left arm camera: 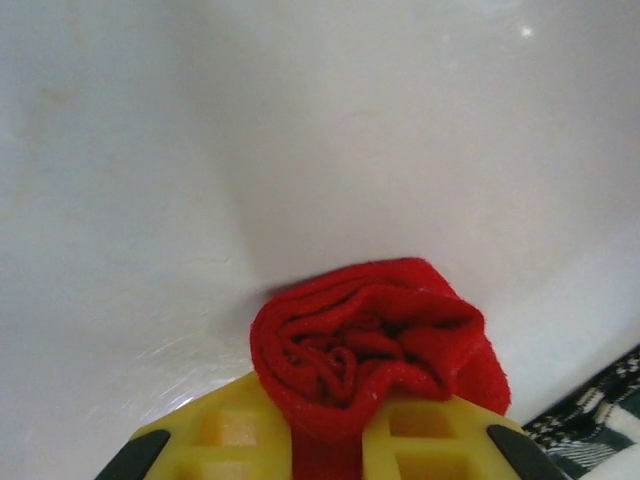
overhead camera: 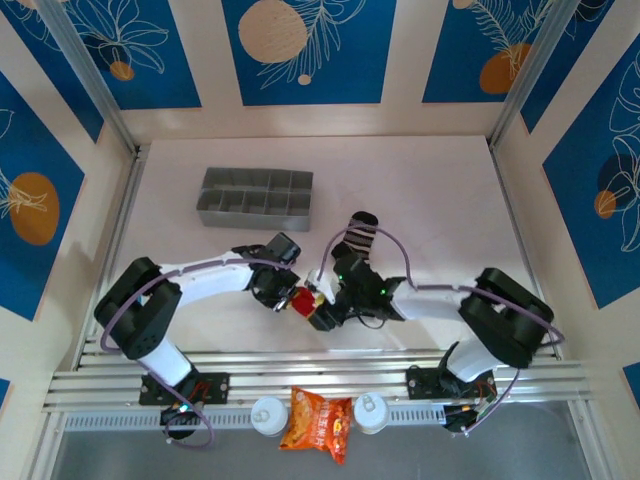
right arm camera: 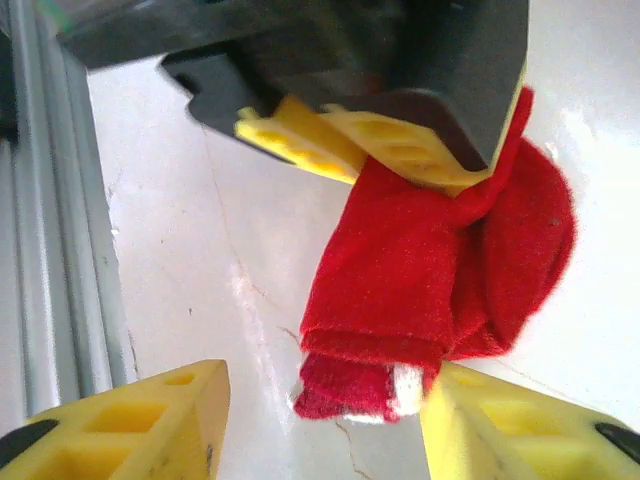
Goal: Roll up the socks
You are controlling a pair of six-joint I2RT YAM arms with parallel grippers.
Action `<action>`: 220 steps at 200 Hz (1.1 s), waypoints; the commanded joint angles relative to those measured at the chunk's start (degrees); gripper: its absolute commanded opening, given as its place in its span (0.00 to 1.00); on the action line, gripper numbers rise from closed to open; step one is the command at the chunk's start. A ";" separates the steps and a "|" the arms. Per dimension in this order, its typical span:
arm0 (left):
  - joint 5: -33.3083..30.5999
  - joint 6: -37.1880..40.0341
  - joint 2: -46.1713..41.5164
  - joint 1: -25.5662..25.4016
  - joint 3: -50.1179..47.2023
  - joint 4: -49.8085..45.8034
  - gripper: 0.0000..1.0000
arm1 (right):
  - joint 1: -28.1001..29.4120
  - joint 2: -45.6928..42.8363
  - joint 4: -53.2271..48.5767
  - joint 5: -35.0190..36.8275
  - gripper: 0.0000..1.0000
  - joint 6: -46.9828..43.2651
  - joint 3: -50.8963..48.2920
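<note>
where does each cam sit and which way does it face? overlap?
Top external: above and behind the bases, looking down at the table; both arms show, left tool and right tool both at the red sock.
Left wrist: on that wrist, looking along its yellow fingers, shut on the rolled red sock.
Right wrist: on that wrist, facing the left tool gripping the sock; own fingers open below.
Shared: all see the red sock; top and left wrist also the striped sock.

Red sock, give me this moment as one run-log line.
red sock: rolled bundle | left pincer: shut on it | right pincer: open astride loose end | striped sock: on table
</note>
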 commanded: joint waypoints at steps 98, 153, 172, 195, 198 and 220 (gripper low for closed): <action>2.19 3.49 7.32 0.43 4.02 -17.18 0.15 | 14.56 5.39 6.46 30.53 0.56 -13.61 3.67; 2.71 3.46 6.71 1.14 3.99 -16.39 0.14 | 15.00 8.96 3.96 30.65 0.23 -9.83 4.24; 2.96 3.33 4.91 1.22 3.68 -15.87 0.14 | 14.36 10.28 2.49 31.09 0.15 -7.25 4.13; 3.83 2.93 2.08 1.29 3.32 -16.18 0.18 | 13.80 11.86 0.21 30.79 0.10 -5.91 4.24; 3.92 2.80 1.62 1.28 3.15 -16.02 0.19 | 13.72 12.02 0.11 30.64 0.09 -5.70 4.24; 3.97 1.27 -2.48 1.51 1.14 -14.23 0.29 | 11.95 12.26 -0.21 27.52 0.02 -3.10 3.59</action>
